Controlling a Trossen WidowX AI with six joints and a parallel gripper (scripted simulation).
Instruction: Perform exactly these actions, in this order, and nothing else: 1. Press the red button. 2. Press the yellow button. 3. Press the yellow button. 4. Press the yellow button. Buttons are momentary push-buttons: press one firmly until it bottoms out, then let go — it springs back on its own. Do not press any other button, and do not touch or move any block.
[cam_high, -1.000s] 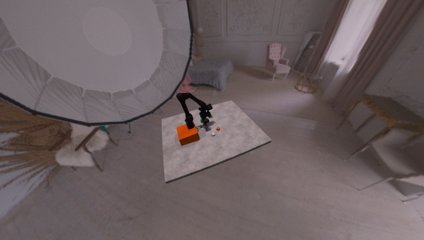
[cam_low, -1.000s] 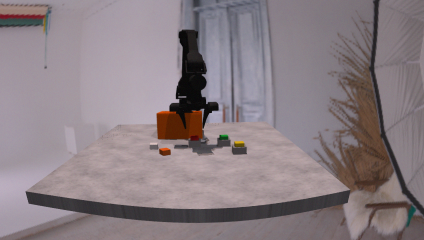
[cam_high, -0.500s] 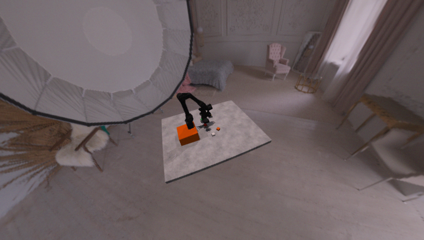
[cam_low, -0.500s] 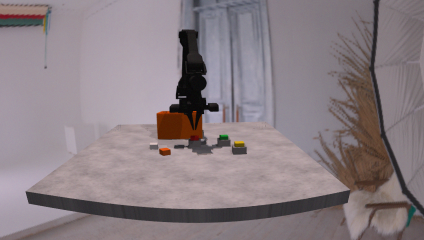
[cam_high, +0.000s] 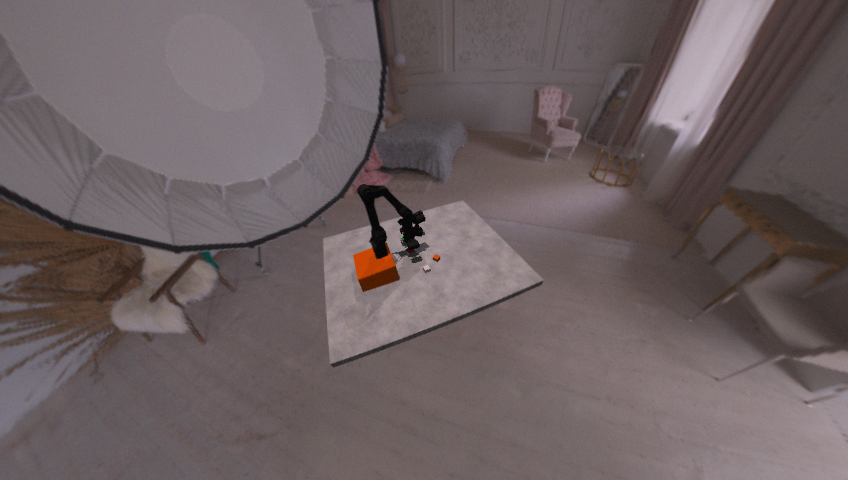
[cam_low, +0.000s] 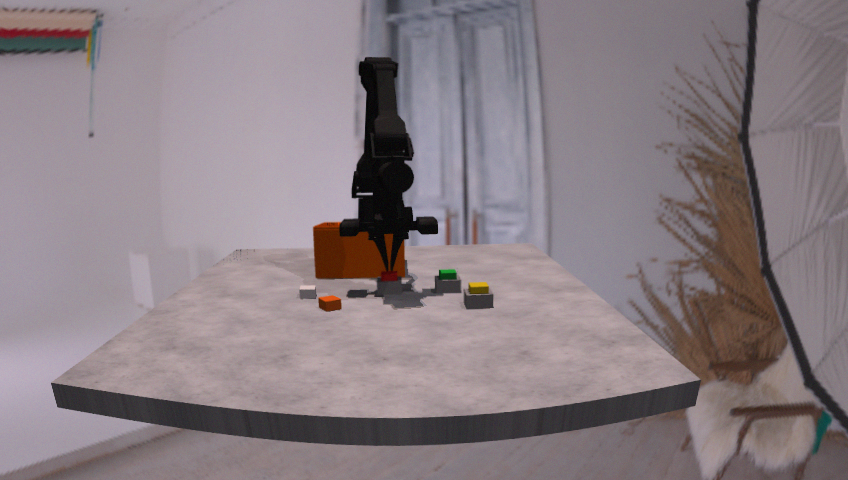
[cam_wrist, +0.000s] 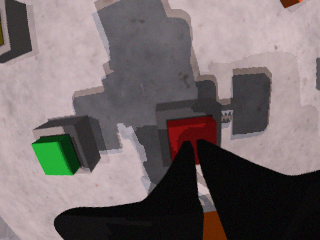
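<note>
The red button (cam_low: 389, 276) (cam_wrist: 190, 132) sits on its grey base in the middle of the table. My gripper (cam_low: 388, 267) (cam_wrist: 194, 146) (cam_high: 410, 242) is shut, with nothing between the fingers, and points straight down with its tips at the red button's top. The yellow button (cam_low: 477, 287) stands on its grey base to the right in the exterior view; only its base edge shows in the wrist view (cam_wrist: 15, 28) at the far left.
A green button (cam_low: 447, 274) (cam_wrist: 56, 155) stands between red and yellow. An orange block (cam_low: 329, 303) (cam_high: 436, 257) and a white block (cam_low: 307, 291) (cam_high: 426, 268) lie left of the red button. The arm's orange base box (cam_low: 345, 255) (cam_high: 375, 270) stands behind.
</note>
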